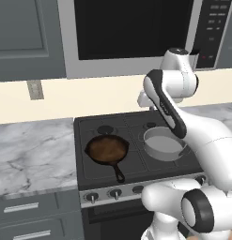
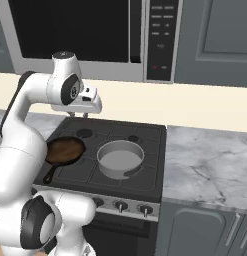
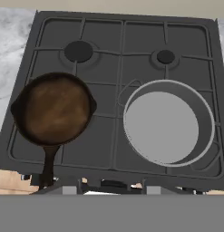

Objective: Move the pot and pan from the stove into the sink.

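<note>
I hold gripper (image 2: 86,114) high above stove (image 3: 122,68) back, touching nothing; cannot tell jaw gap. Pan (image 3: 54,108) on front left burner, handle toward knobs (image 2: 119,204). Pot (image 3: 168,121) on front right burner, just beside pan.

Pan (image 1: 107,149) on stove (image 1: 136,123) front-left burner, handle toward knobs; pot (image 1: 162,143) front-right, partly behind my arm (image 1: 170,108); marble counter (image 1: 33,150) left.

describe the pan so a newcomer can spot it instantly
Find the black stove under the microwave. On its front-left burner sits the pan: a round black skillet, brownish inside, short handle toward the knobs. Its neighbour, the pot, is silver-grey and pale inside.
</note>
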